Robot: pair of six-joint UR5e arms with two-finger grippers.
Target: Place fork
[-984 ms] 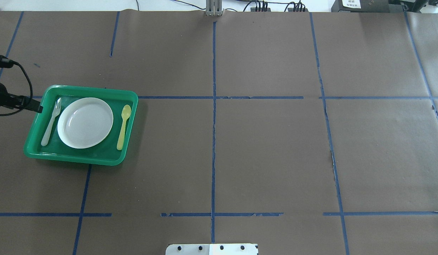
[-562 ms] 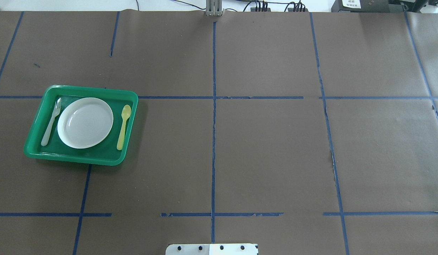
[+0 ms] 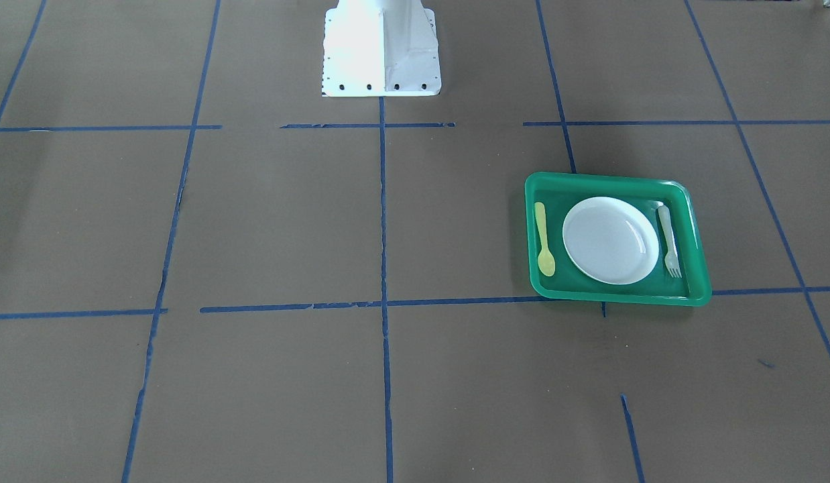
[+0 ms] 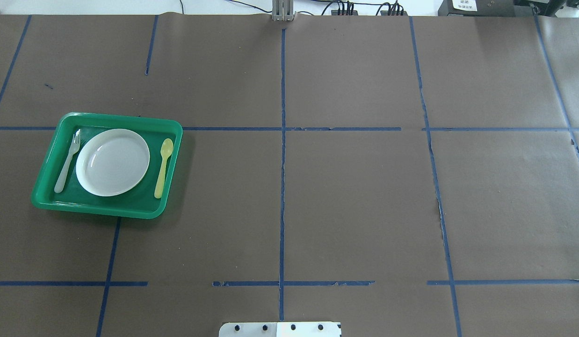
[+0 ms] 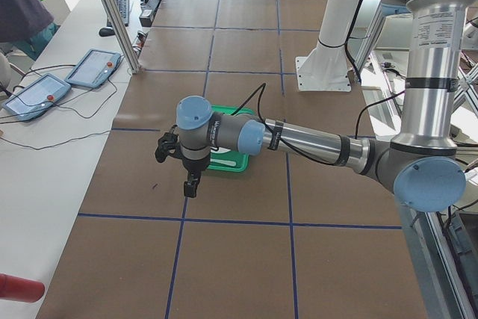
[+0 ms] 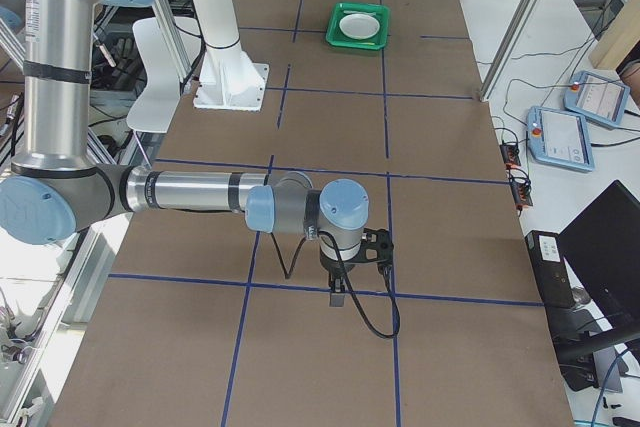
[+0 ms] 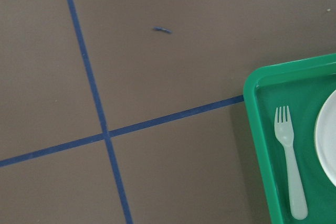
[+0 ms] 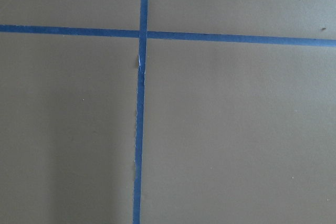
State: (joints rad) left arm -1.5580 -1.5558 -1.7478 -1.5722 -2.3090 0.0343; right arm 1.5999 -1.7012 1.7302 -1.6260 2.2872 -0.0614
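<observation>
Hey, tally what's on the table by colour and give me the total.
Green: 1, the tray
White: 2, the plate and the fork
Yellow: 1, the spoon
Total: 4

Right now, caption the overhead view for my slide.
Green tray holding a white plate, the fork lying left of it and a yellow spoon right of it; no arm in view.

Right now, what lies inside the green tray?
The green tray holds a white plate in the middle, the white plastic fork on its robot-left side, a yellow spoon on the other. The tray floor under the plate is hidden.
</observation>
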